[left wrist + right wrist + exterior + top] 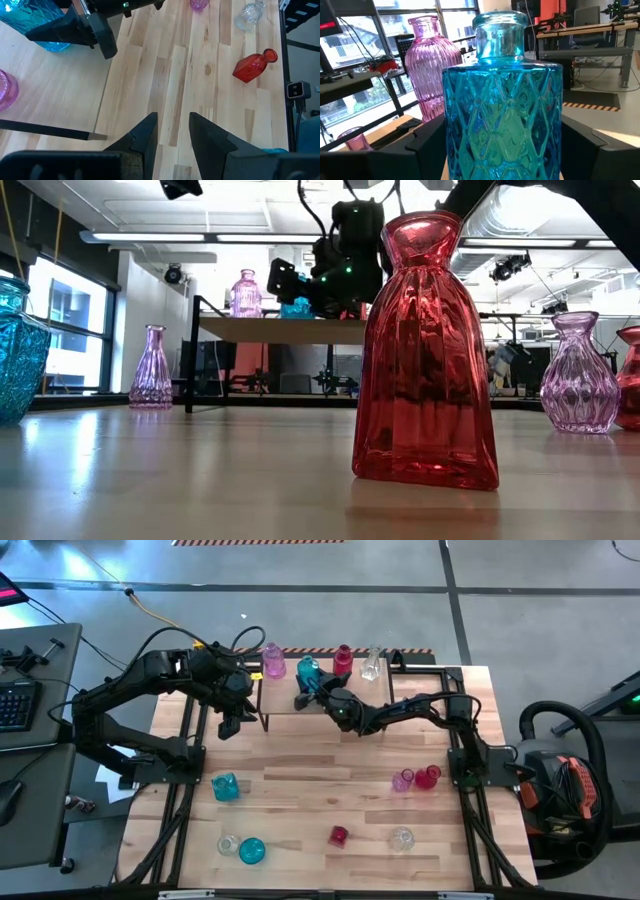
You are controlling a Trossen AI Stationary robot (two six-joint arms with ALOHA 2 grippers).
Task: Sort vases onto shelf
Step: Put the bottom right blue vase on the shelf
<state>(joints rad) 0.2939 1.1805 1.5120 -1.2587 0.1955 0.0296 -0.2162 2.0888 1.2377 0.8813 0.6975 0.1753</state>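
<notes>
The shelf (330,700) stands at the table's far middle. On it stand a pink vase (272,660), a red vase (343,658) and a clear vase (372,664). My right gripper (312,688) is over the shelf's top, opening around a teal diamond-patterned vase (502,110), which also shows in the high view (307,668), beside the pink vase (431,65). My left gripper (172,132) is open and empty, just off the shelf's left end in the high view (230,723), above the tabletop. My right gripper has the teal vase's wide body (455,135) between its two fingers, one on each side, below the neck. The fingers come level from the table's right-near side. The vase is upright at the shelf's top; its base is hidden in the wrist view.
Loose vases stand on the table: teal (225,786), clear (229,843), teal (251,851), red (338,836), clear (402,838), pink (402,780), red (427,777). Arm frames run along the left and right edges.
</notes>
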